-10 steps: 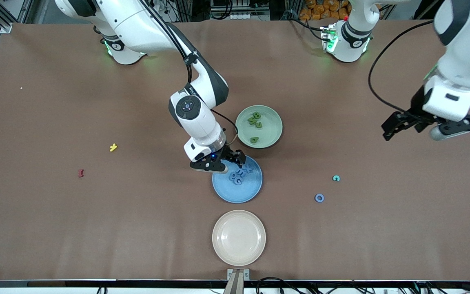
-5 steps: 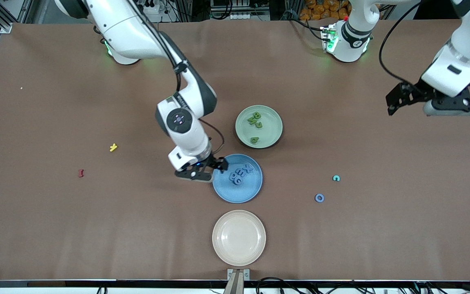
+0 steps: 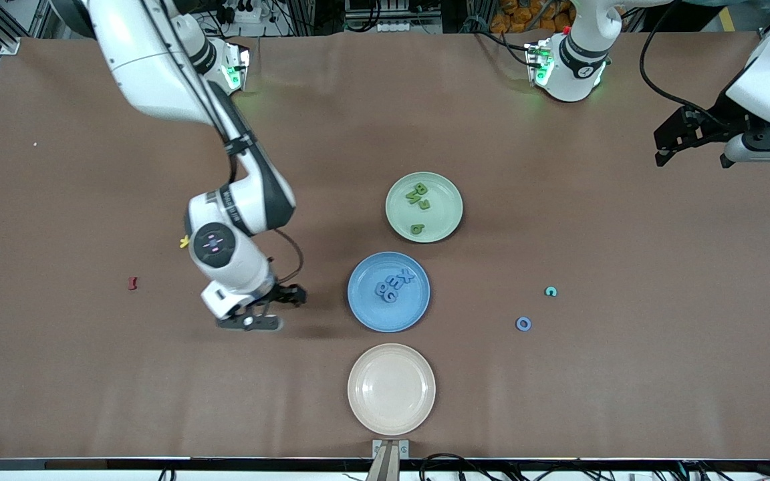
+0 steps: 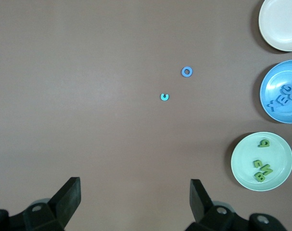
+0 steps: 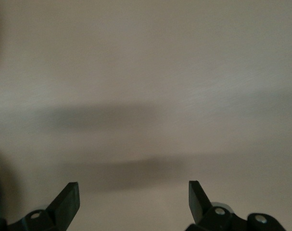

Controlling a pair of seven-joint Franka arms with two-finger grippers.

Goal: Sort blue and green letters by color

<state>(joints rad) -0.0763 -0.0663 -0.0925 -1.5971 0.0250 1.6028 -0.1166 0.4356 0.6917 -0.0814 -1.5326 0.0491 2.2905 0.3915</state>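
Right end effector (image 3: 278, 304) spread, empty, low over bare table; left end effector (image 3: 676, 143) spread, raised, waiting.

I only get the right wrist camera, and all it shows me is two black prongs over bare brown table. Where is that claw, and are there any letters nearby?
Observer: The right gripper hangs open over bare table beside the blue plate, toward the right arm's end.
Operator: Anything on that plate?
Observer: A cluster of blue letters lies in it.
Operator: And the green ones?
Observer: Several green letters lie in the green plate, farther from the front camera than the blue plate.
Operator: Any left loose?
Observer: A blue ring letter and a teal letter lie on the table toward the left arm's end.
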